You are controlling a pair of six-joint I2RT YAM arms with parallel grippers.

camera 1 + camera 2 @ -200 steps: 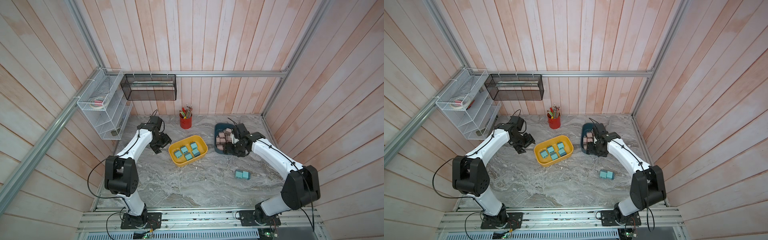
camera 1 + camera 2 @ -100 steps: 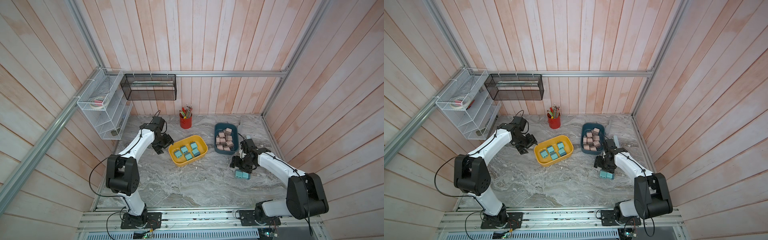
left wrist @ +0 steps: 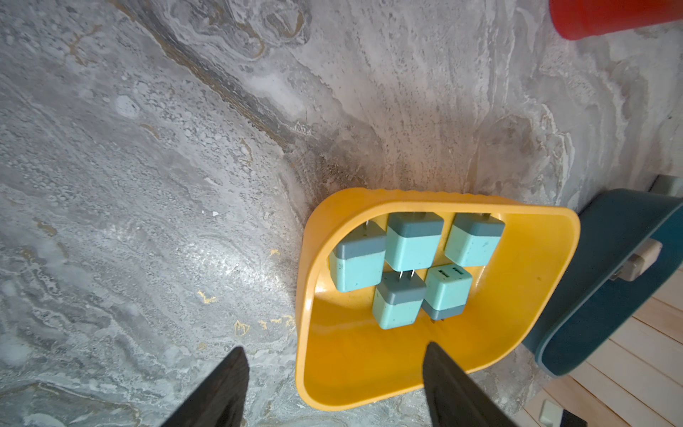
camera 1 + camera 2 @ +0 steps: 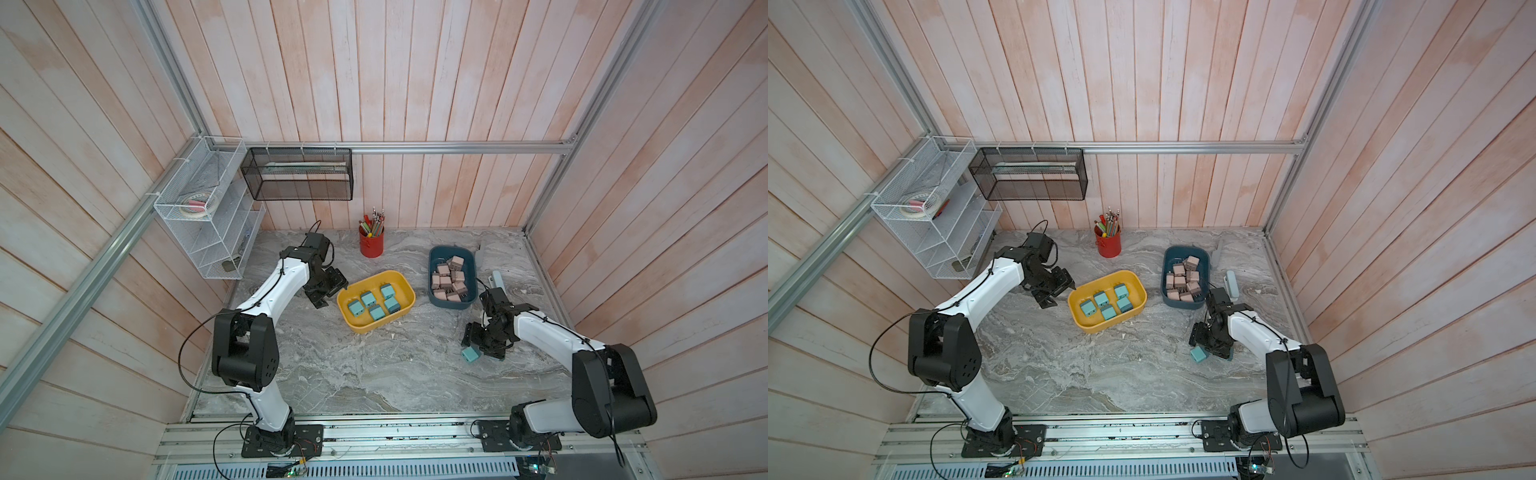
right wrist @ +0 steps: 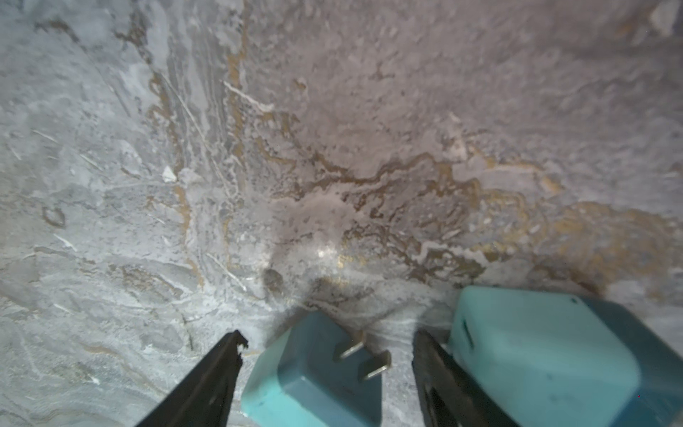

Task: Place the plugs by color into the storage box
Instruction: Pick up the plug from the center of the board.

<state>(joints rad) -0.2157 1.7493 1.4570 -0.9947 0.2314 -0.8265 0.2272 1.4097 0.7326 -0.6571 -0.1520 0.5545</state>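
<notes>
Teal plugs (image 5: 314, 373), two of them, are lying loose on the marble table (image 4: 332, 374) nearest the robot. The right gripper (image 5: 328, 338), which was hovering over the blue bin (image 4: 434, 257) a second ago, is now straddling one with jaws spread and gaps on both sides, while the second plug (image 5: 547, 355) is sitting just outside a finger. Farther back, five binned teal plugs (image 3: 412, 240) are resting in the yellow bin (image 4: 361, 328), where the left gripper (image 3: 335, 349) is hanging spread and empty at the rim, barely shifted. Beyond, the blue bin is holding pink plugs (image 4: 451, 278), too heaped to count.
</notes>
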